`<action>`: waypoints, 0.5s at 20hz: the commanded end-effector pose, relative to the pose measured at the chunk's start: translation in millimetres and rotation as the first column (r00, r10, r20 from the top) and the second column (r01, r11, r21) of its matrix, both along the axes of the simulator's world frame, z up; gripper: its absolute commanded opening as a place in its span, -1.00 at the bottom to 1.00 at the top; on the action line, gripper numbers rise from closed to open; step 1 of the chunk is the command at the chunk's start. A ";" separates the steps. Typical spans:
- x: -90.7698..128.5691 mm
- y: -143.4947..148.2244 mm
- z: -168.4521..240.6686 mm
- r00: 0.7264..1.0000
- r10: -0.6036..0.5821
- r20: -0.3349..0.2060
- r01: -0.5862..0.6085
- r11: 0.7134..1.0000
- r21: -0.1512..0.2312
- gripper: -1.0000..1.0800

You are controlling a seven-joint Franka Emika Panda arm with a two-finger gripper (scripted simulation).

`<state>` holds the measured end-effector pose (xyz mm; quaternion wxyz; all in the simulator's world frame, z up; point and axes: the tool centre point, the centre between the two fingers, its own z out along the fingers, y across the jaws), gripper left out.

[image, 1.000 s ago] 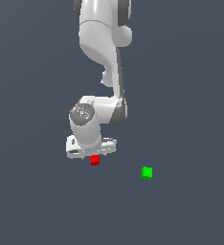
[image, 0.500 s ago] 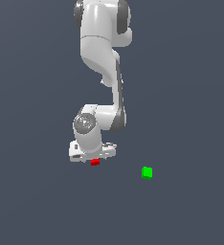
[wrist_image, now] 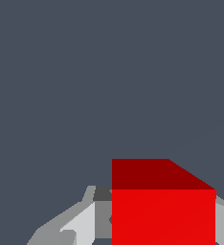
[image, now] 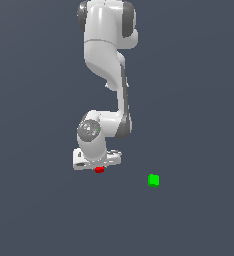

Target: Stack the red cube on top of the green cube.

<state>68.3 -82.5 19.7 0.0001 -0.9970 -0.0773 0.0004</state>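
The red cube [image: 99,170] rests on the floor directly under my gripper [image: 99,168], with only a thin red strip showing below the white hand in the exterior view. In the wrist view the red cube [wrist_image: 163,210] fills the space between the grey fingers [wrist_image: 102,215], which press against both of its sides. The gripper is shut on it. The green cube [image: 153,180] lies on the floor apart from the gripper, toward the exterior view's right and slightly nearer the camera.
The white arm [image: 106,60] rises straight above the gripper. The plain dark grey floor [image: 49,215] stretches all around both cubes.
The gripper has come down over the red cube, hiding most of it. Neither cube has moved.
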 end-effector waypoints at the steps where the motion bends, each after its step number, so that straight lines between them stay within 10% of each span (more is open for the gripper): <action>1: 0.2 -0.2 0.2 1.000 0.000 0.001 0.000 1.000 0.000 -1.00; 10: -0.4 0.3 7.6 1.000 0.000 0.000 0.000 1.000 0.000 -1.00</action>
